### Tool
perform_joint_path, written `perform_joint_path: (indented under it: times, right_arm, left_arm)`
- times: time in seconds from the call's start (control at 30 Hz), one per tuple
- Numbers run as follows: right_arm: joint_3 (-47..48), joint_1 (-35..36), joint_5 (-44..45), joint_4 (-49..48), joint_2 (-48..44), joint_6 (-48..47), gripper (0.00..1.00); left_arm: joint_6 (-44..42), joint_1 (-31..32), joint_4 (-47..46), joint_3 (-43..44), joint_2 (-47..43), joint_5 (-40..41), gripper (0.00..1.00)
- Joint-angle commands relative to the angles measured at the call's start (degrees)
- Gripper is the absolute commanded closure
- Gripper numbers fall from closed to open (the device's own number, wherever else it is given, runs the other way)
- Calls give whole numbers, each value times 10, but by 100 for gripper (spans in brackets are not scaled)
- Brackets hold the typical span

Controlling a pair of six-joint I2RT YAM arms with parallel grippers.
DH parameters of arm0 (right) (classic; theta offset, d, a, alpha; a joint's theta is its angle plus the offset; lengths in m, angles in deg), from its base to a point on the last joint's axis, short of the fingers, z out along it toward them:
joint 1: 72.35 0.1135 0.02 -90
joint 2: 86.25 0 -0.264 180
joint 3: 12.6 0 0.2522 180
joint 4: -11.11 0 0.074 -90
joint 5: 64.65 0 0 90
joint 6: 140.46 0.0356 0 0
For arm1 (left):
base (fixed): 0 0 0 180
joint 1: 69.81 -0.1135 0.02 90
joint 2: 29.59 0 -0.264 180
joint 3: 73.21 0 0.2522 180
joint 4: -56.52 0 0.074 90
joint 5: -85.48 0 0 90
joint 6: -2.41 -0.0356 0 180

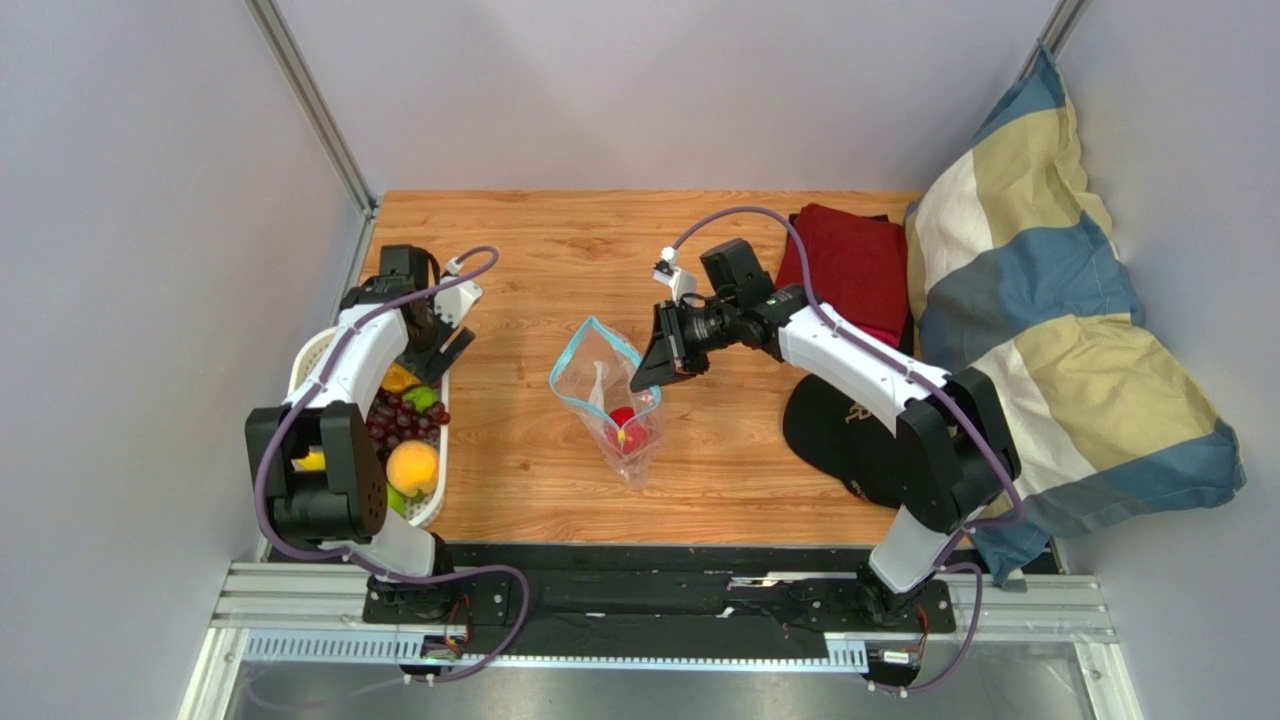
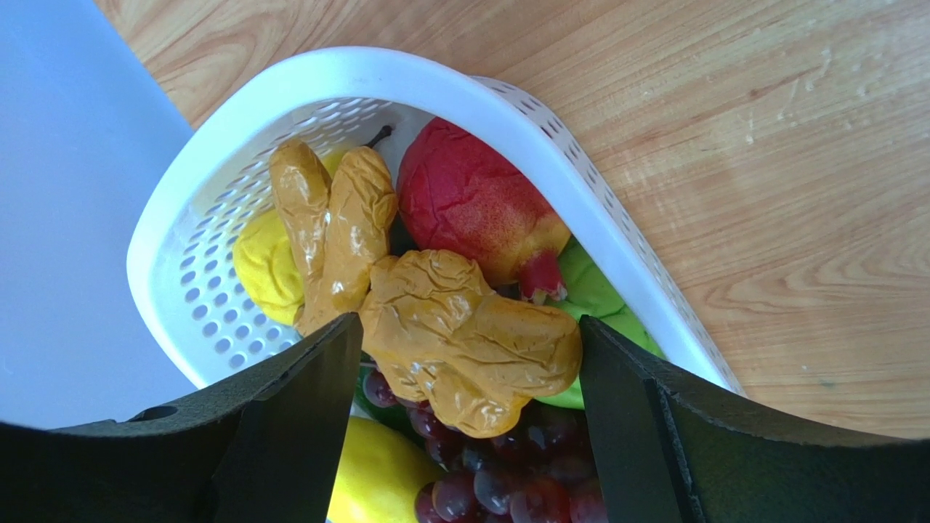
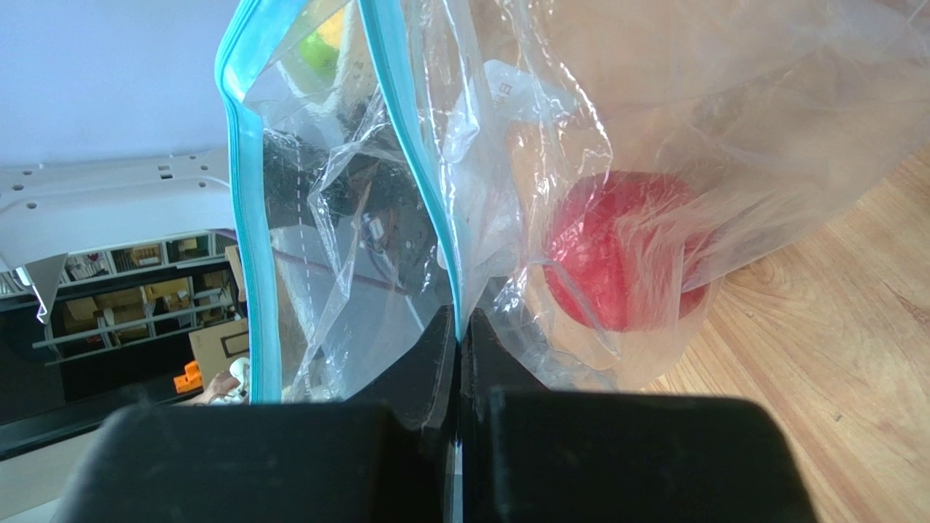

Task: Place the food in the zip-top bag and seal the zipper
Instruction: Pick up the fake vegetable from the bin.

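Clear crinkly plastic forms the bag (image 1: 607,393), which stands near the middle of the wooden table (image 1: 526,255) with its mouth held up and apart. The light blue zipper (image 3: 406,163) runs around that mouth in an open loop, its two sides not pressed together. One red apple (image 3: 622,262) lies at the bottom of the bag, resting on the wood. The right gripper (image 3: 458,327) has its fingers closed tight on the bag, pinching the plastic at the rim on one side of the mouth, so that the blue strip rises straight from between them in the right wrist view. To the left, near the table's edge, sits a white perforated basket (image 2: 328,76) with the rest of the food. An orange lumpy piece (image 2: 437,316) lies on top, with a red fruit (image 2: 469,196) behind it, a yellow piece (image 2: 267,267) against the basket wall, a green fruit (image 2: 595,294) to one side, and dark purple grapes (image 2: 513,479) and a lemon (image 2: 377,474) below. An orange peach (image 1: 412,467) sits at the basket's near end. The left gripper (image 2: 469,349) hangs over the basket with its fingers spread wide, one on each side of the lumpy piece and just beside its ends; whether they touch it cannot be told. On the right of the table lie a black cap (image 1: 827,428), a dark red cloth (image 1: 857,263) and a blue and cream pillow (image 1: 1052,345).
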Motion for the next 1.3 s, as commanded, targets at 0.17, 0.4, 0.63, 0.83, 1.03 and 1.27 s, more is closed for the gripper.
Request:
perform_joint_path:
  times: [0.17,0.4,0.63,0.83,1.03,1.27]
  right_arm:
    - [29,-3,2,-5,14,-6,100]
    - [35,-3,1,-2,13,-15,100]
    - [41,-4,0,1,16,-18,100]
    - [41,-3,6,0,9,-18,100]
    - [46,-3,22,-12,11,4,100]
    - [55,-3,26,-55,20,85,100]
  left_arm:
    - [-27,18,-54,-24,-7,48,21]
    - [-4,18,12,36,-32,37,71]
    - [-10,19,61,72,-90,52,94]
    - [18,19,113,163,-124,23,100]
    - [151,21,212,330,-139,-186,100]
    - [423,85,159,350,-181,-277,100]
